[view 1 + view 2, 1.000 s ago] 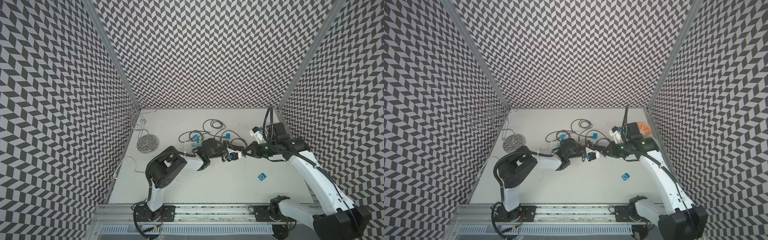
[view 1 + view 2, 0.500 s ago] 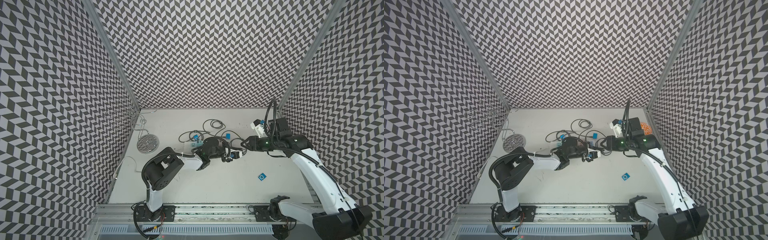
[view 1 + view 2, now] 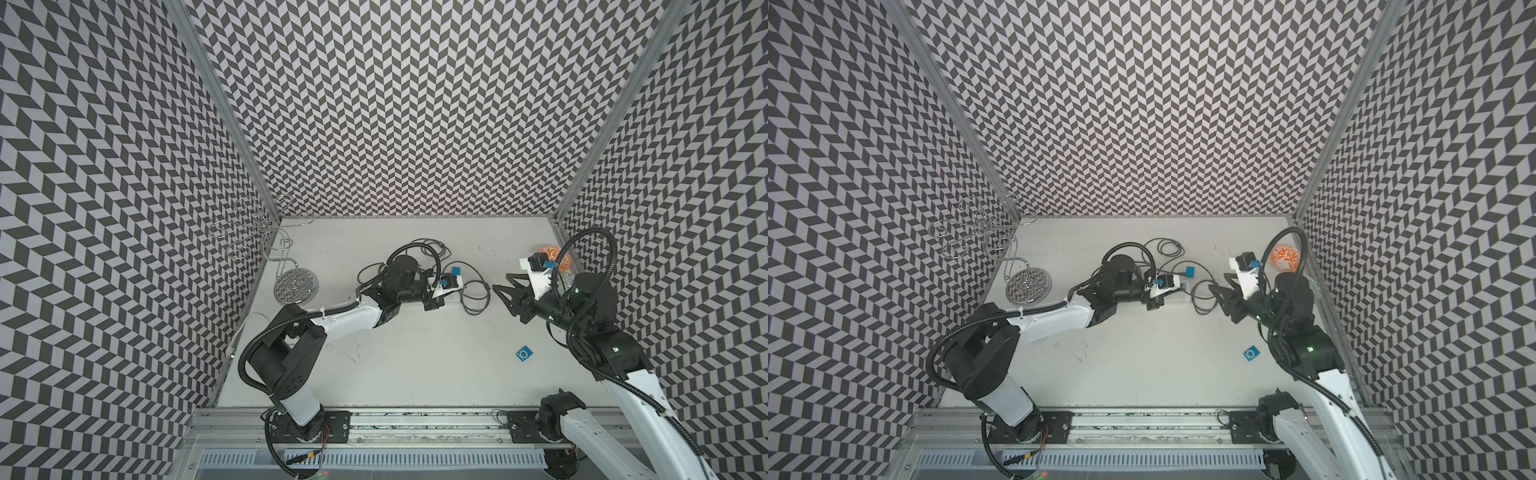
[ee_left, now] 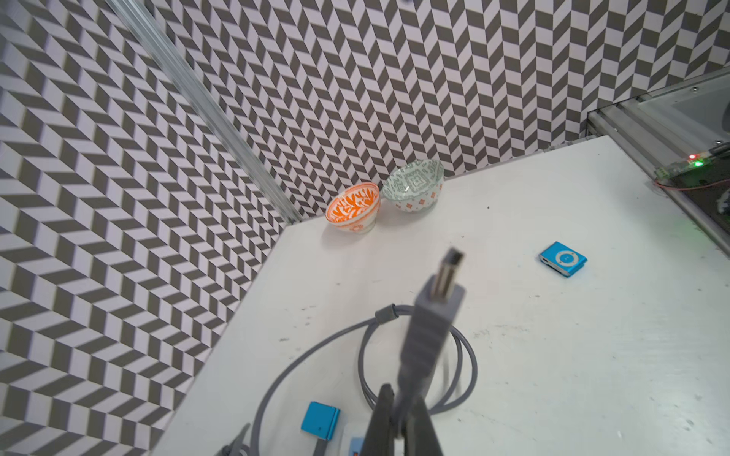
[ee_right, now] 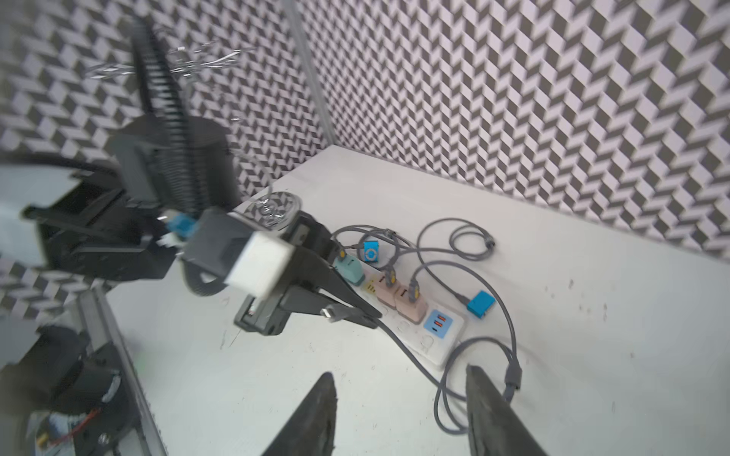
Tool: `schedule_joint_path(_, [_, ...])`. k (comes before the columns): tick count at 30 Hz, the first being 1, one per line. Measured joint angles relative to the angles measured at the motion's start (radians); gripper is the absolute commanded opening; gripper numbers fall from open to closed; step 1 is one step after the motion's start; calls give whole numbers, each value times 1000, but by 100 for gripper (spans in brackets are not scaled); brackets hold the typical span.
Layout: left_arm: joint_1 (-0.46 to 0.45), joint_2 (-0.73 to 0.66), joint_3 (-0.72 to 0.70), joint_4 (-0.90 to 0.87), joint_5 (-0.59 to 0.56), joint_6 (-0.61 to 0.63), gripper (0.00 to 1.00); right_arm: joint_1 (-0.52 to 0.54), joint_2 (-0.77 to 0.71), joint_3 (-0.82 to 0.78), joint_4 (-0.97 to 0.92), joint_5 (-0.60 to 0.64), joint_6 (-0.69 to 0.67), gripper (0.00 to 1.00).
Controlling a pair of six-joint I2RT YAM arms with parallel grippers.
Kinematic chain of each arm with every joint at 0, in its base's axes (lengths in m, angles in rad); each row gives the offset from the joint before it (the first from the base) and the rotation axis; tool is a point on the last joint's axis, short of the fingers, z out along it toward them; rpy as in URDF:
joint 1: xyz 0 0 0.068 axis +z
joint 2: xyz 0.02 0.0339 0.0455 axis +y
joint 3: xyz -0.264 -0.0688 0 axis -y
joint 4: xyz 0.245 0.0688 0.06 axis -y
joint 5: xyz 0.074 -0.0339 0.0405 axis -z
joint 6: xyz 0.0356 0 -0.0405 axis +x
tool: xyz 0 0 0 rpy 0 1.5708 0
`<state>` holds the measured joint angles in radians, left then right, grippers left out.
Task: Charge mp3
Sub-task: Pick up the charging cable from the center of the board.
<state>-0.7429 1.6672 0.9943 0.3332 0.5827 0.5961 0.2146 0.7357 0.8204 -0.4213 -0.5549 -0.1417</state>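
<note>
Table (image 3: 415,365) with blue mp3 player (image 3: 524,354), power strip (image 5: 442,344), grey cables (image 5: 512,375), orange bowl (image 4: 352,207), green bowl (image 4: 414,185), wire stand (image 3: 296,284)

Both top views look steeply down from high above the silver metal front rail (image 3: 415,417) onto the whole white tabletop (image 3: 415,361), the left wrist camera faces low and close toward the orange-patterned ceramic bowl (image 4: 352,205), the right wrist camera toward the white power strip (image 5: 442,349), and all share the grey looped cable (image 4: 424,339).

The mp3 player (image 4: 563,259) looks smooth satin metal, the cable (image 4: 418,347) matt grey plastic with a shiny metal plug (image 4: 450,268).
</note>
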Motion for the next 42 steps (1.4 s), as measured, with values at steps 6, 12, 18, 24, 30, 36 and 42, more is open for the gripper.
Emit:
schedule_joint_path(6, [2,0,55,-137,50,0,0,2,121,-1,29,-201,-177,43])
schedule_joint_path(12, [4,0,85,-193,82,-8,0,13,159,-21,20,-227,-272,43])
schedule_joint_path(18, [5,0,104,-219,94,-11,0,55,176,-47,75,-238,-281,43])
schedule_joint_path(24, [4,0,104,-247,92,-10,0,94,227,-48,114,-215,-277,39])
schedule_joint_path(30, [4,0,104,-252,82,-10,0,117,251,-48,153,-196,-268,30])
schedule_joint_path(36, [4,0,104,-253,65,-9,0,130,270,-50,172,-193,-259,20])
schedule_joint_path(42, [2,0,104,-257,49,-5,0,131,280,-50,184,-171,-254,13])
